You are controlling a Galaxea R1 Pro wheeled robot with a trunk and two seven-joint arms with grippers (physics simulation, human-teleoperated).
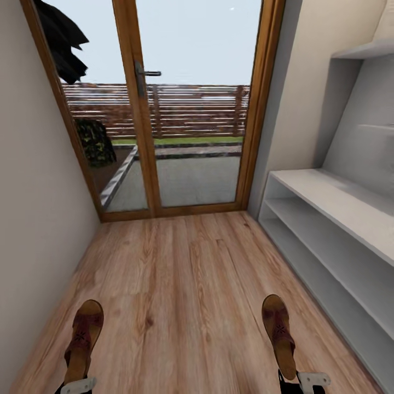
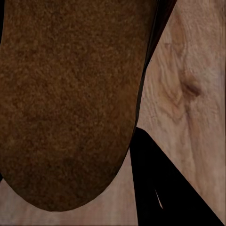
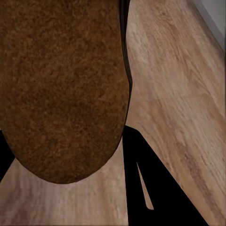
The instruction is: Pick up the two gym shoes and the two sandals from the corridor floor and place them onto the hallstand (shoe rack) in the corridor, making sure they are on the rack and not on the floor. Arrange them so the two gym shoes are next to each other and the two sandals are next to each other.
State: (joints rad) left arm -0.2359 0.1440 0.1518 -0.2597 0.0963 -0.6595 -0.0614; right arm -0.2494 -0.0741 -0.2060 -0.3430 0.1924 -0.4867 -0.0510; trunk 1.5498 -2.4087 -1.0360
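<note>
The left gripper [image 1: 76, 386] was clamped on one brown sandal [image 1: 83, 342], held above the corridor floor [image 1: 186, 284] with its toe pointing toward the glass door [image 1: 191, 109]. The right gripper [image 1: 306, 381] gripped the other sandal [image 1: 279, 334] the same way, nearer the hallstand [image 1: 334, 219], whose pale tiers ran along the right wall. In each wrist view a grainy brown sole [image 2: 66, 99] [image 3: 61, 89] hung over the wood planks.
</note>
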